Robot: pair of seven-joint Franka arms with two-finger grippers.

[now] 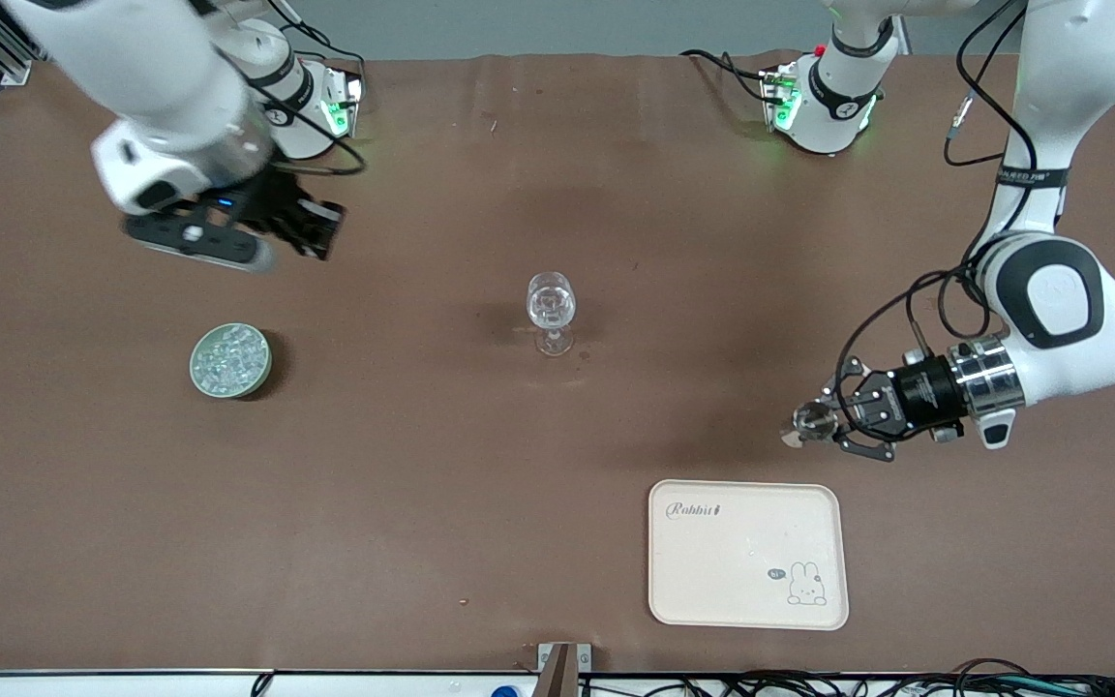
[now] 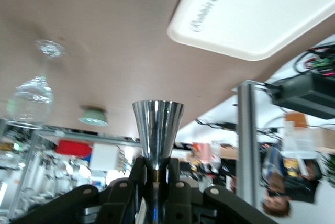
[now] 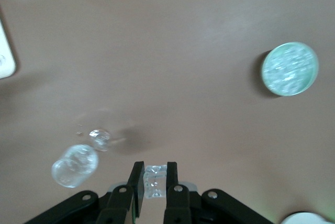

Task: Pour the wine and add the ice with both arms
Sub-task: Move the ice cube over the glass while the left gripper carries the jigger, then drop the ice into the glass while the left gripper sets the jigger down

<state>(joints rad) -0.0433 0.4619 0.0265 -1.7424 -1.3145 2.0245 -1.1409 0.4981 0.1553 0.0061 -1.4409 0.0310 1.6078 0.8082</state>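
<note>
We see the heap of small clear ice cubes (image 1: 229,359) lying in a low round pale-green bowl (image 1: 198,372) on the brown table (image 1: 422,503), toward the right arm's end. The right gripper (image 1: 311,232) hangs in the air over bare table between that bowl and the right arm's base, and in the right wrist view its fingers (image 3: 137,179) are closed to a narrow gap on a single clear ice cube (image 3: 154,181). The clear stemmed wine glass (image 1: 551,312) stands upright near the table's middle. The left arm bends down from its base, its wrist turned level, and the left gripper (image 1: 833,423) is clamped on a shiny conical metal cup (image 1: 811,422), whose long axis lies level and whose wide mouth points toward the right arm's end. It is held over bare table, just above the cream rectangular tray with a rabbit drawing (image 1: 747,557)
</note>
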